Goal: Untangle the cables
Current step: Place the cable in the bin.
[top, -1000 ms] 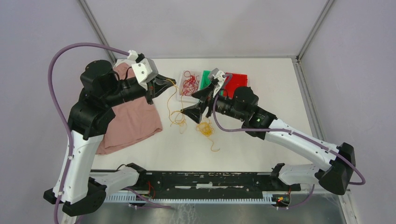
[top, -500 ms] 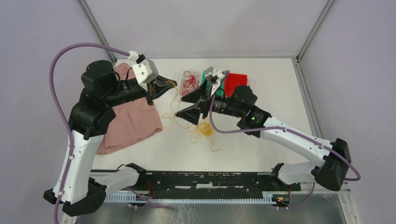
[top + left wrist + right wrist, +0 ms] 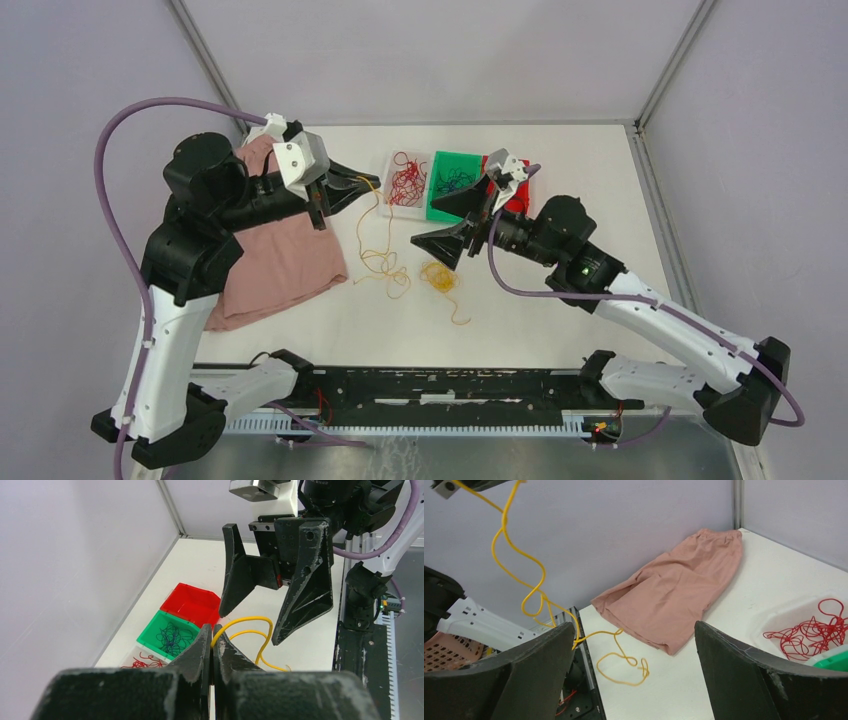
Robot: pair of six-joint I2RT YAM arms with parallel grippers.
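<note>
My left gripper (image 3: 368,185) is shut on one end of a yellow cable (image 3: 378,225), raised above the table. The strand hangs down and its lower part lies in loose loops (image 3: 385,272). In the left wrist view the cable (image 3: 243,617) arcs out from between the shut jaws (image 3: 213,632). A small yellow tangle (image 3: 440,276) lies on the table just right of those loops. My right gripper (image 3: 440,228) hovers open above and right of it, holding nothing. Through its wide-open jaws (image 3: 634,626) I see the hanging strand (image 3: 519,555) and its loop (image 3: 624,665).
A white tray with red cables (image 3: 405,180), a green bin with dark cables (image 3: 453,180) and a red bin (image 3: 517,185) stand side by side at the back. A pink cloth (image 3: 285,250) lies under the left arm. The black rail (image 3: 430,385) runs along the near edge.
My right gripper has drawn back to the right, away from the left gripper. The held yellow strand now lies apart from the small tangle. The left gripper stays shut.
</note>
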